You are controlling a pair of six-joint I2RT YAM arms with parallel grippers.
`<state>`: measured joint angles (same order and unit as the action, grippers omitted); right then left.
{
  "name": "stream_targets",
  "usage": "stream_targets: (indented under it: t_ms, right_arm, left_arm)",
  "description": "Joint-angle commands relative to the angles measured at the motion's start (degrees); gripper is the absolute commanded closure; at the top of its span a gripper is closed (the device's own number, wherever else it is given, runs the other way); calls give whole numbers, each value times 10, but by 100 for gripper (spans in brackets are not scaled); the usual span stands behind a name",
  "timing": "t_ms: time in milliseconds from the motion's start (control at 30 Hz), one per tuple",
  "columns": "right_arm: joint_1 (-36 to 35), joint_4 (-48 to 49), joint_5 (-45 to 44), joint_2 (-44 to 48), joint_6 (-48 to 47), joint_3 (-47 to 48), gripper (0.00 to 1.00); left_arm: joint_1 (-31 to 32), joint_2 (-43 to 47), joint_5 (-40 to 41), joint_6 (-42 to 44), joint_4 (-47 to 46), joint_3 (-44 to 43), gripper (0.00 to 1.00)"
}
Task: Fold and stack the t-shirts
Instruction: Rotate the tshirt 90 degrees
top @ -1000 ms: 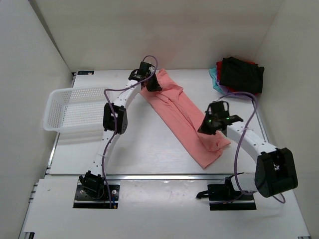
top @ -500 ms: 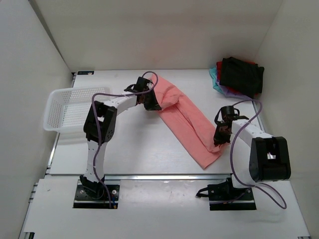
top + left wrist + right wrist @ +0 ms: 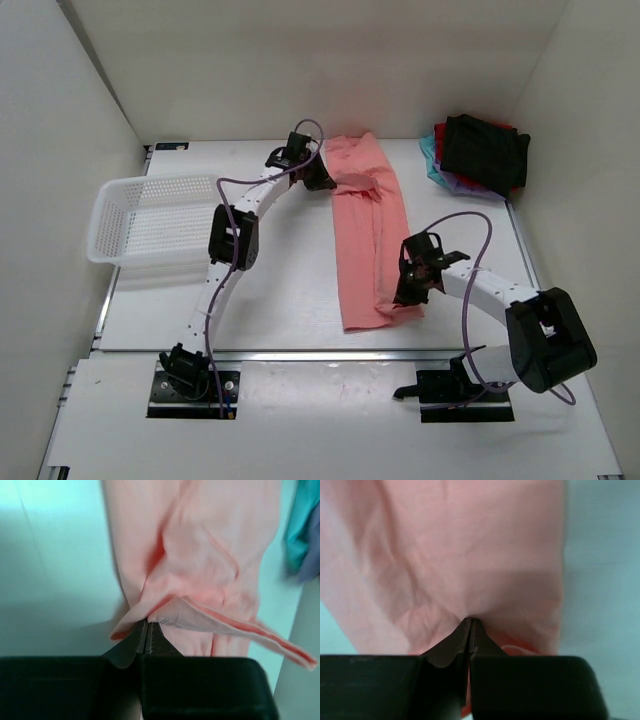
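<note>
The wrinkled salmon-pink cloth t-shirt (image 3: 368, 235) lies as a long strip on the white counter (image 3: 275, 300), with the left claw (image 3: 318, 178) pinching its far edge and the right claw (image 3: 404, 291) pinching its near corner. A clean fold likely needs both pinches moving together, cloth taut, ends meeting squarely.

I see a plain salmon-pink t-shirt (image 3: 368, 235) on my white worktop (image 3: 290, 300). The folded stack (image 3: 478, 152) shows black on top, with red, teal and purple edges. The basket (image 3: 150, 215) is white mesh. The arms (image 3: 215, 290) are white with black joints, the cables (image 3: 466, 213) are purple, and the fingers (image 3: 125, 652) are black.
</note>
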<state>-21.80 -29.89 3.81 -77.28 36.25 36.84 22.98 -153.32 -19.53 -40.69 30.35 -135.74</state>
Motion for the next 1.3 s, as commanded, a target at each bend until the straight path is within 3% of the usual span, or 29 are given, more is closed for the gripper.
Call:
stream_targets:
  t_ms: [0,67,233,333,367,400,433,533,600,700,767,867,900,933,967,1067,1100,1133,1167,1233,1267]
  right_arm:
    - [-40,2,57,-38,75,-55,100]
    - [-66,-1,50,-47,77,-49,100]
    - [-70,8,52,-64,63,-53,100]
    - [-66,9,49,-61,57,-55,100]
    - [-64,15,48,-63,58,-62,100]
    - [-60,17,49,-60,50,-57,99]
    - [-60,19,46,-64,48,-60,100]
    - [-58,19,40,-72,33,-58,100]
    - [-60,23,37,-79,25,-53,100]
    - [-50,12,29,-72,3,-31,100]
    - [-38,1,21,-61,-22,-13,100]
    - [-18,-15,5,-21,-54,5,99]
    - [0,-19,6,0,-61,9,100]
    - [18,-26,4,21,-72,12,100]
    - [34,-27,6,31,-86,11,100]
    - [89,-46,19,73,-129,14,98]
    - [96,-50,26,84,-147,14,92]
    - [111,-56,36,99,-153,14,87]
    - [127,-59,40,109,-159,10,84]
    - [133,-51,51,135,-157,-4,78]
    - [133,-49,53,143,-160,-7,76]
  left_arm:
    - [-31,-75,4,-39,27,-194,100]
    - [-43,-107,-25,-93,-18,-234,95]
    - [-45,-43,-60,-156,-240,-99,74]
    - [-33,-25,-82,-175,-347,-88,63]
    - [-29,-29,-99,-179,-352,-109,54]
    - [-28,-42,-112,-189,-388,-116,35]
    - [-25,-47,-135,-195,-409,-139,3]
    - [-22,-60,-173,-223,-444,-174,1]
    - [-22,-59,-194,-215,-418,-209,1]
    - [-17,-42,-218,-151,-304,-270,1]
    - [-9,-14,-248,-100,-214,-267,2]
    - [1,18,-283,-51,-107,-269,13]
    - [4,34,-290,-21,-84,-266,20]
    - [13,54,-295,1,-41,-267,64]
    - [21,68,-292,23,1,-270,100]
    - [36,104,-296,60,90,-270,100]
    - [41,109,-291,70,137,-269,96]
    - [46,122,-291,95,159,-267,63]
    - [55,136,-284,122,205,-266,40]
    - [71,148,-281,161,276,-269,34]
    - [84,151,-279,185,331,-269,22]
